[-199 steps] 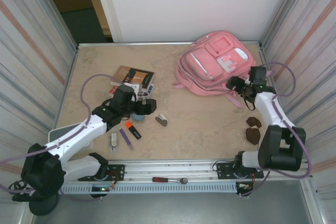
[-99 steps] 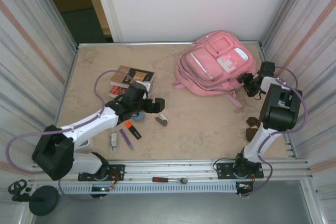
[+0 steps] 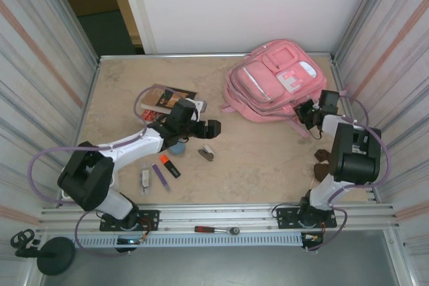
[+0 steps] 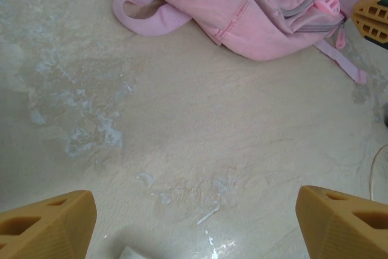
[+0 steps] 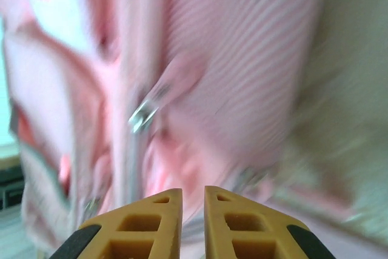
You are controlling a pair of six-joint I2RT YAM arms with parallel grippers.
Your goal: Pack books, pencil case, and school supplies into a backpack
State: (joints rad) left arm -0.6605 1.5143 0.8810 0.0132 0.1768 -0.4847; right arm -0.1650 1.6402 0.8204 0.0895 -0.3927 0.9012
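The pink backpack [image 3: 271, 78] lies at the back right, and its straps and zips [image 4: 242, 4] show in the left wrist view. My right gripper [image 3: 303, 112] is at its lower right edge; the fingers [image 5: 193, 193] are almost together with nothing seen between them, and blurred pink fabric [image 5: 212, 59] lies just ahead. My left gripper [image 3: 209, 128] hangs open [image 4: 194, 222] over bare table. The books [image 3: 167, 97] lie behind the left arm. The blue pencil case [image 3: 177, 147] peeks out under that arm. The highlighter [image 3: 169, 165], purple pen [image 3: 159, 175], clear piece [image 3: 145, 179] and clip [image 3: 207, 153] lie nearby.
A red-handled tool [image 3: 218, 230] rests on the front rail. Two brown pieces [image 3: 323, 164] lie by the right arm's base. Corrugated walls close in both sides. Open tabletop [image 3: 255, 159] lies between the two arms.
The left gripper has swung right, off the pencil case and out over the table's middle. The right gripper's fingers have closed beside the backpack's edge.
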